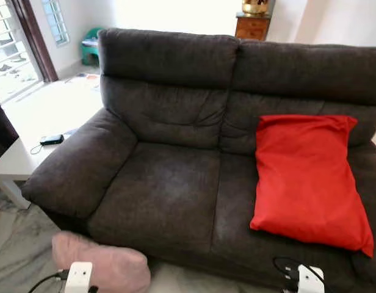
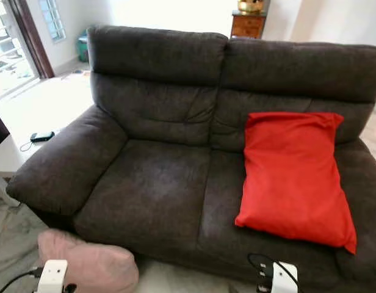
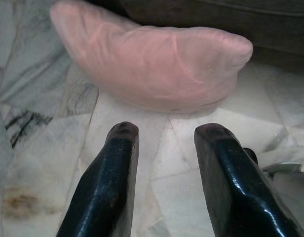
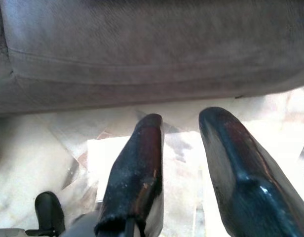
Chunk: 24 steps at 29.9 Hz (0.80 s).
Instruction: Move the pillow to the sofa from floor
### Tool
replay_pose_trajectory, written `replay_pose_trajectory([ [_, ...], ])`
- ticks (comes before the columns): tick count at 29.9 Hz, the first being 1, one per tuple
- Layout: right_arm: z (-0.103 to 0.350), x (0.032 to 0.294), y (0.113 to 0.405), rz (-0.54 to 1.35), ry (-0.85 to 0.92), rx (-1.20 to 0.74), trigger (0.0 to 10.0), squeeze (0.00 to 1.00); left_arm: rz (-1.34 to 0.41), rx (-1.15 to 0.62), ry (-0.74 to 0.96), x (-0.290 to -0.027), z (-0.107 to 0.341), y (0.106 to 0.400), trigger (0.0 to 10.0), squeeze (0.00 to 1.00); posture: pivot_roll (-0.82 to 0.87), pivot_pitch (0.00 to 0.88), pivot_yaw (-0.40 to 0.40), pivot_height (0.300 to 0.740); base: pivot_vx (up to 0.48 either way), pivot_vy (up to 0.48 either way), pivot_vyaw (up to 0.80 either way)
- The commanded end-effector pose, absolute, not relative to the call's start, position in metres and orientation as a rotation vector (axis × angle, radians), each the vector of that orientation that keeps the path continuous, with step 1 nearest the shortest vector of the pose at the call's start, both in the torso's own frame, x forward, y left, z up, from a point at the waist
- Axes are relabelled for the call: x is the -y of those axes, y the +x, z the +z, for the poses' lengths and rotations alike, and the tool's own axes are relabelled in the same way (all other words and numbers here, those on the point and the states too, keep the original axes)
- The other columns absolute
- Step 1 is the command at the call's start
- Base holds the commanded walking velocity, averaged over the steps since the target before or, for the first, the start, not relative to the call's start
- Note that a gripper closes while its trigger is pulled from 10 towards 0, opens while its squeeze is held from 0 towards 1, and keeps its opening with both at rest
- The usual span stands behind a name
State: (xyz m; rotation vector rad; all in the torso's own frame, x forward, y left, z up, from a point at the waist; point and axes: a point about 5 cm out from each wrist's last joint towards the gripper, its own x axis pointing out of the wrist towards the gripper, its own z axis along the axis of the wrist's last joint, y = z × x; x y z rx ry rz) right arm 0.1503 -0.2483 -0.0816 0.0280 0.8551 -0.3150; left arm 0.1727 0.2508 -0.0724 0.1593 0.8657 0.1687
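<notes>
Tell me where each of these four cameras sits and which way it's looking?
Left eye view: on the head, looking down at the grey sofa, red pillow and pink pillow; both wrists show at the bottom edge.
Right eye view: same scene, slightly offset.
Left wrist view: along the open left gripper at the pink pillow on the floor.
Right wrist view: along the open right gripper toward the sofa's front.
Shared: the pink pillow appears in head and left wrist views.

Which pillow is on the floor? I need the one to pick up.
The pink pillow, lying on the floor by the sofa's front; the red pillow already rests on the seat.
</notes>
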Motion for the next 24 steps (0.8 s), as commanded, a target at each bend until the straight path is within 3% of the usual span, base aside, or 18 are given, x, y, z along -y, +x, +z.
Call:
replay_pose_trajectory([
  [1, -0.0806, 0.2544, 0.1475, -0.328, 0.026, -0.851, 10.0, 0.00, 0.180, -0.866, 0.140, -0.2479, -0.0728, 0.1739, 10.0, 0.00, 0.07, 0.000, 0.001, 0.740, 0.000, 0.300, 0.00],
  [24, -0.0830, 0.2467, 0.1472, -0.299, 0.021, -0.862, 10.0, 0.00, 0.176, -0.879, 0.142, -0.2495, -0.0748, 0.1684, 10.0, 0.00, 0.07, 0.017, 0.006, 0.740, 0.000, 0.302, 0.00],
])
